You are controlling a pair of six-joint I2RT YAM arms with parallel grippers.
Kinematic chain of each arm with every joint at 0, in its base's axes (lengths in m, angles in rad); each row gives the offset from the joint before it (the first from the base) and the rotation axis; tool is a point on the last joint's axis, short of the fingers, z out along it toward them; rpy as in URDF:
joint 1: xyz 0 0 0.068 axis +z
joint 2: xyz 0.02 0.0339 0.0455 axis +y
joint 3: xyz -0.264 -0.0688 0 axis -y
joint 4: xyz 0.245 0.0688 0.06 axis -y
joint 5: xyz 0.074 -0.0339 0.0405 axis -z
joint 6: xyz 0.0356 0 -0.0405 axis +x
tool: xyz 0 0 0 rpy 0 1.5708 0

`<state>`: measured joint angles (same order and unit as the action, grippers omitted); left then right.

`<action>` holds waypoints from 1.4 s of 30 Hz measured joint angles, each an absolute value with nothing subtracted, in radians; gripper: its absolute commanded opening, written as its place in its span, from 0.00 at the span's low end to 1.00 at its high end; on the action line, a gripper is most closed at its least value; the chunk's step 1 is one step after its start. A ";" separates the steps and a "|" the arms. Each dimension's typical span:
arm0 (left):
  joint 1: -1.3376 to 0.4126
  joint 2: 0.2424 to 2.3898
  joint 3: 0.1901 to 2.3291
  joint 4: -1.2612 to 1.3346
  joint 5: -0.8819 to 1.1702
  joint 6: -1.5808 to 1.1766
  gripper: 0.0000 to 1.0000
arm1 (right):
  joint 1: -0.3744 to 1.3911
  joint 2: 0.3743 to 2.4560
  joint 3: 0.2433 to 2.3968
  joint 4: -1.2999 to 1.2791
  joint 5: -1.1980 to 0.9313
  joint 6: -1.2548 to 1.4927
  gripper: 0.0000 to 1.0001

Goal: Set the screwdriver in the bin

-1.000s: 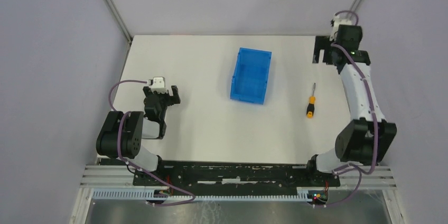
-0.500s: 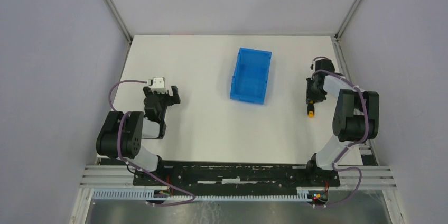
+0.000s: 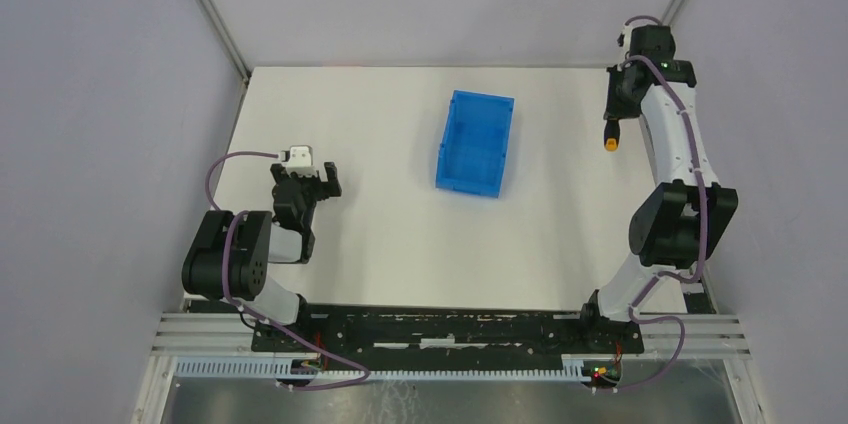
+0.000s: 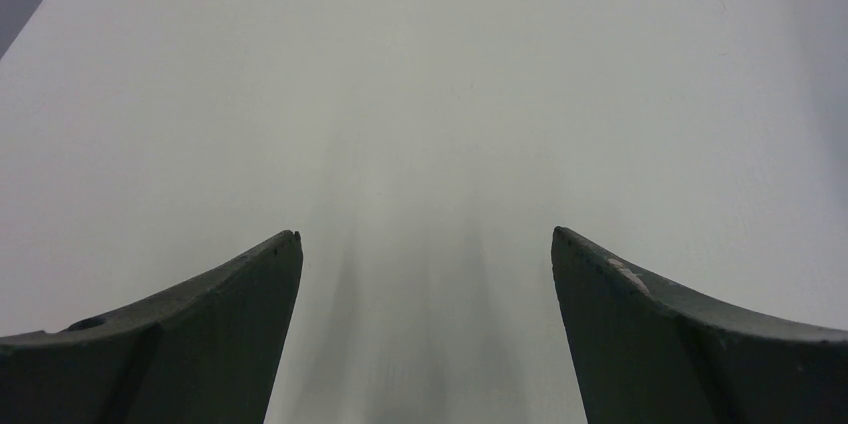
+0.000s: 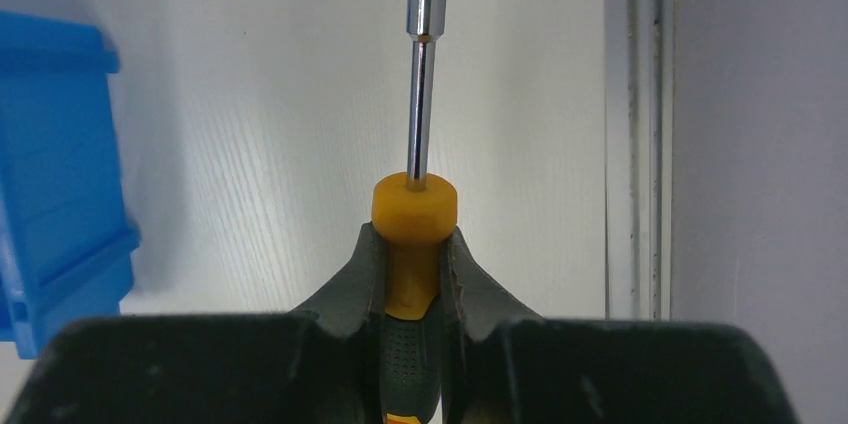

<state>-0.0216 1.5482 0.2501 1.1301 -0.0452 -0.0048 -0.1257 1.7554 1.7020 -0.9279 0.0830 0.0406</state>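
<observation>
- Top external view: right gripper (image 3: 612, 122) is at the far right of the table (image 3: 380, 124), closed on the screwdriver (image 3: 610, 142), whose orange end shows below the fingers. Tool judged to be off the surface.
- Same view: bin (image 3: 443, 149) stands mid-table, well apart from the tool and to its left. Left gripper (image 3: 320, 184) sits near the left side, away from both.
- Left wrist view: left gripper (image 4: 425, 244) is spread wide with nothing between its fingers (image 4: 230, 294). Only white table (image 4: 420, 64) lies ahead.
- Right wrist view: right gripper (image 5: 412, 244) pinches the screwdriver (image 5: 415, 206) just behind the orange collar, fingers (image 5: 355, 279) pressed to both sides. The shaft runs straight ahead. A bin (image 5: 50, 174) wall shows at the left edge.
- Step in hand, as judged: carry to the bin. Recommend holding the pinch firm, travelling left above wall height and centring over the cavity. Turn the tool along the bin's long axis and lower it before release, to avoid bounce-out.
- View comparison: only the top view shows the gap from tool to bin and both arms together, but it cannot confirm grip quality. Only the right wrist view shows finger contact and shaft alignment. The left wrist view settles the left gripper's spread, which is coarse from above.
</observation>
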 measured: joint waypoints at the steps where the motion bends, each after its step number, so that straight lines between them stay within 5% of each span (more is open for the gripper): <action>1: -0.022 1.548 0.250 1.130 -0.045 -0.005 1.00 | -0.126 1.755 1.761 -0.950 0.086 0.045 0.00; 8: -0.022 1.548 0.250 1.130 -0.045 -0.005 1.00 | -0.086 1.761 1.833 -1.026 0.061 0.100 0.00; 19: -0.022 1.548 0.250 1.131 -0.045 -0.005 1.00 | 0.422 1.851 1.868 -0.796 0.010 0.271 0.00; 31: -0.022 1.548 0.250 1.130 -0.045 -0.005 1.00 | 0.469 2.071 1.671 -0.553 0.053 0.291 0.00; 37: -0.022 1.548 0.250 1.130 -0.045 -0.005 1.00 | 0.492 2.138 1.616 -0.494 0.071 0.295 0.38; 42: -0.022 1.548 0.250 1.131 -0.045 -0.005 1.00 | 0.500 2.142 1.604 -0.444 0.072 0.317 0.49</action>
